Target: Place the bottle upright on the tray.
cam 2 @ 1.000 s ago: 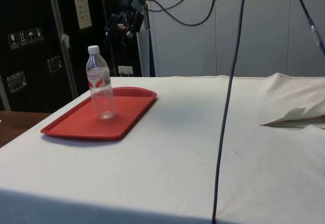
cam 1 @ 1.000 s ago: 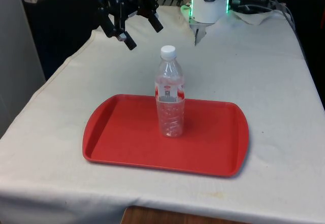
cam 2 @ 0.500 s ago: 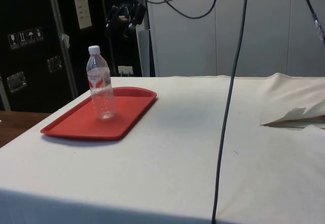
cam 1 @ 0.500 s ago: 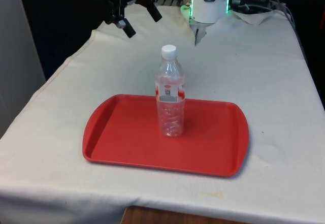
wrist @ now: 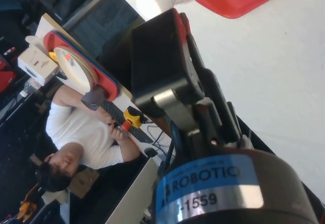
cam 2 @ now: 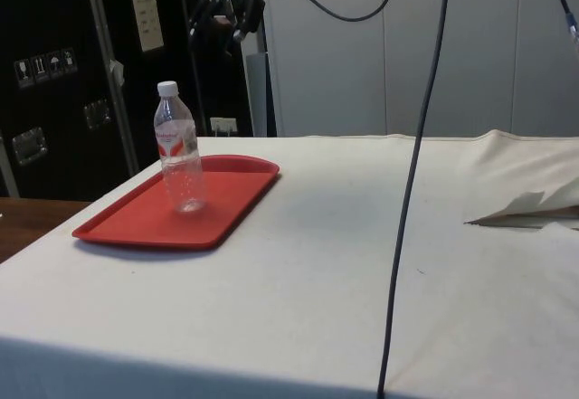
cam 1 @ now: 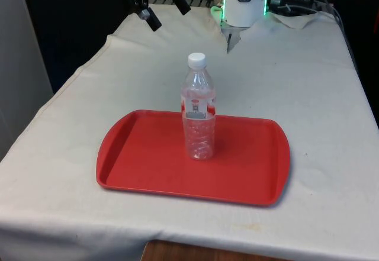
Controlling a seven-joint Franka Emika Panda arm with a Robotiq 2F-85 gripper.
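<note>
Up high I had the jaws spread apart and holding nothing, the gripper (cam 1: 160, 6) raised well above the far corner of the table (cam 1: 308, 95) on the front view's left, well clear of the bottle (cam 1: 198, 114). From the side the gripper (cam 2: 224, 21) hung above and beyond the bottle (cam 2: 179, 148). It stood upright, white cap on, near the middle of the red tray (cam 1: 148, 160), which lay flat on the white cloth. Through the wrist camera I saw a person in a white shirt (wrist: 84, 137) seated at a desk.
</note>
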